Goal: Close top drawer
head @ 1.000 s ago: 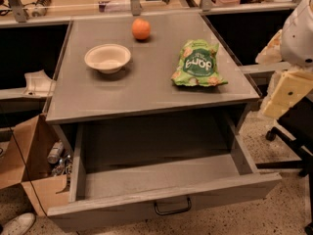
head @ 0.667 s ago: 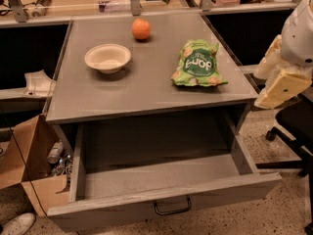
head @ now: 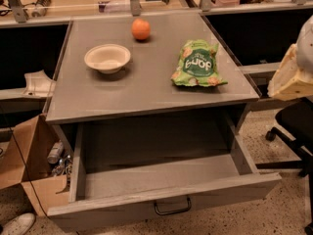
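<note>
The top drawer (head: 161, 180) is pulled far out toward the camera. Its grey box is open and nothing shows inside. Its flat grey front (head: 117, 212) runs along the bottom of the view, with a small black loop handle (head: 172, 207) at the centre. My gripper (head: 292, 77), a cream-coloured shape, hangs at the right edge of the view. It is to the right of the cabinet top, above and behind the drawer's right front corner, and touches nothing. The rest of the arm is cut off by the edge of the view.
On the grey cabinet top (head: 146, 92) lie a white bowl (head: 107, 58), an orange (head: 141, 29) and a green snack bag (head: 197, 64). A cardboard box (head: 29, 165) with clutter stands at the left. A black office chair (head: 293, 131) stands at the right. A shoe (head: 14, 224) is at the bottom left.
My gripper has drifted slightly right, away from the cabinet's right edge. The drawer stays open as before.
</note>
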